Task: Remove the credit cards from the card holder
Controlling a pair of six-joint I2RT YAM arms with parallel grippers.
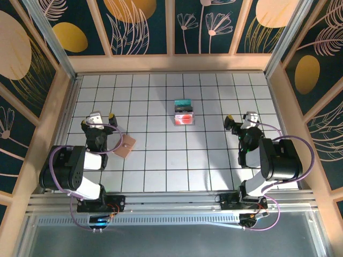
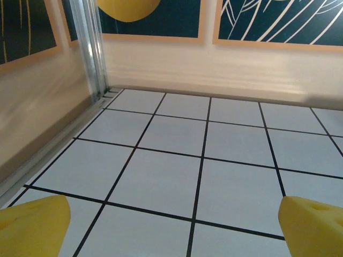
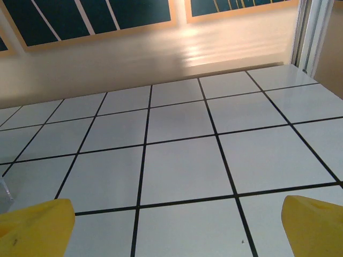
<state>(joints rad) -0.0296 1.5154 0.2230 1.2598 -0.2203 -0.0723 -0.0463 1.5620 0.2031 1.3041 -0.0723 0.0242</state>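
Observation:
The tan-brown card holder [image 1: 127, 144] lies flat on the tiled table, just right of my left arm and below its gripper. The credit cards [image 1: 184, 112] lie together near the table's middle, a teal one [image 1: 183, 103] behind a white-pink one with a red spot [image 1: 184, 119]. My left gripper [image 1: 98, 118] hovers up and left of the holder, open and holding nothing; its yellow fingertips [image 2: 32, 227] stand wide apart over bare tiles. My right gripper [image 1: 246, 118] stands at the right, well apart from the cards, with its yellow fingertips [image 3: 313, 225] spread and nothing between them.
Wooden walls [image 1: 171, 63] close the table at the back and both sides. An aluminium post [image 2: 91, 48] stands in the far left corner. Purple cables [image 1: 115, 140] loop from the left arm beside the holder.

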